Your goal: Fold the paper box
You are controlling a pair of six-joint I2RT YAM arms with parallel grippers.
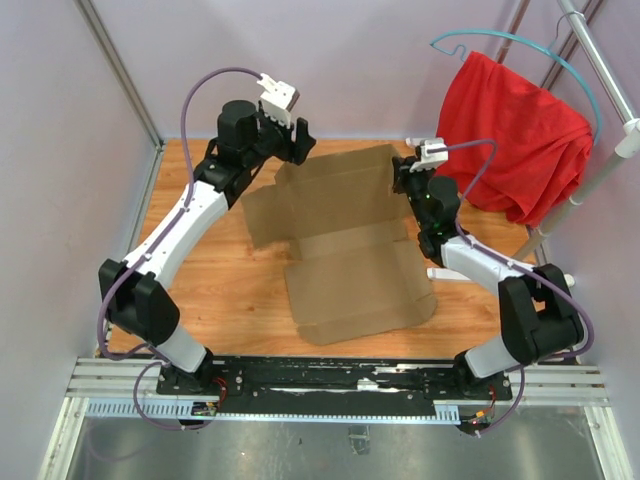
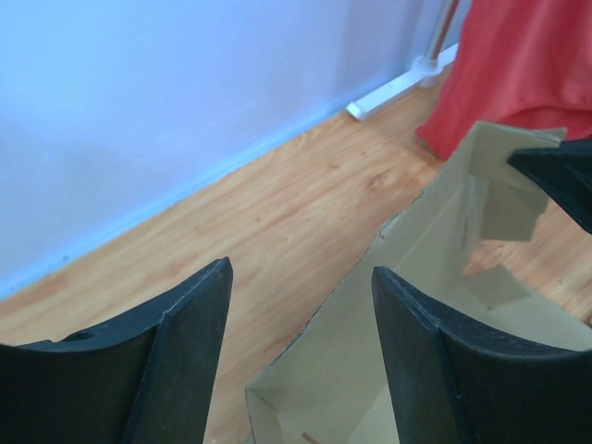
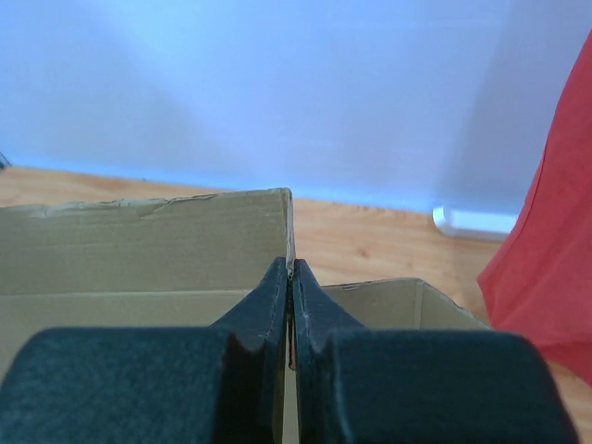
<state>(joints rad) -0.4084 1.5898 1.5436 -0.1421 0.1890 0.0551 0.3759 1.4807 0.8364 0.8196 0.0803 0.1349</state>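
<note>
The paper box [image 1: 350, 245] is plain brown cardboard, partly raised at its far end with flat panels lying toward me. My right gripper [image 1: 405, 180] is shut on the box's upright right wall; in the right wrist view [image 3: 292, 270] its jaws pinch the thin cardboard edge [image 3: 289, 222]. My left gripper [image 1: 292, 135] is open above the box's far left corner, holding nothing. In the left wrist view [image 2: 301, 277] the raised back wall [image 2: 416, 250] and a folded corner [image 2: 268, 412] lie between and below the jaws.
A red cloth [image 1: 520, 135] hangs on a hanger and white rack [image 1: 600, 170] at the far right, close behind the right gripper. Pale walls enclose the wooden table [image 1: 220, 290] on the left and far sides.
</note>
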